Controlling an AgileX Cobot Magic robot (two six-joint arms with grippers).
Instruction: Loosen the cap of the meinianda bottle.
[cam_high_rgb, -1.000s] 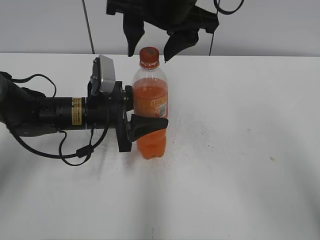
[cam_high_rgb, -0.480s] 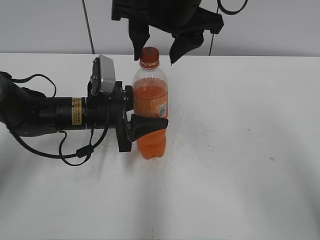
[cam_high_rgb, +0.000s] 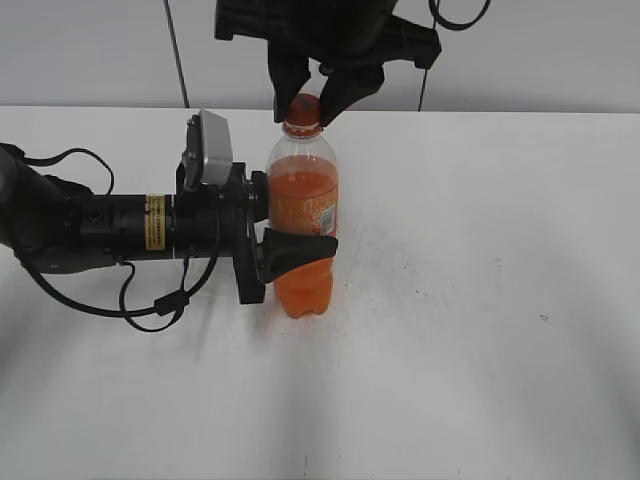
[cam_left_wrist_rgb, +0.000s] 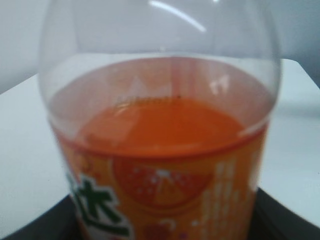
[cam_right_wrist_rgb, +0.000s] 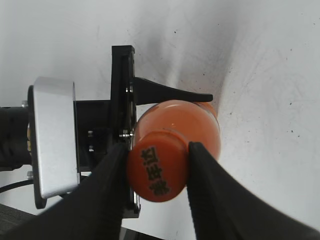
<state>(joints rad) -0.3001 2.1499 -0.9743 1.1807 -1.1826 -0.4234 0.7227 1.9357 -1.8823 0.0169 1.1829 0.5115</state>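
the meinianda bottle (cam_high_rgb: 301, 225) stands upright on the white table (cam_high_rgb: 480, 320), a little left of centre in the exterior view. the left arm lies low and level over the tabletop, reaching in from the left edge, with its wrist camera housing (cam_high_rgb: 207, 150) standing above the forearm. the left gripper (cam_high_rgb: 290, 240) is clamped around the bottle's lower body, one dark finger (cam_high_rgb: 297, 250) wrapping across the front below the label. the left wrist view is filled by the bottle's shoulder and label, blurred at this range, so the fingers barely show there.

the right arm comes down from above at the top of the exterior view, its wrist pointing down at a tilt. the right gripper (cam_right_wrist_rgb: 157, 172) is closed onto the cap (cam_right_wrist_rgb: 157, 171), with a dark finger (cam_right_wrist_rgb: 107, 192) pressed against each side of it.
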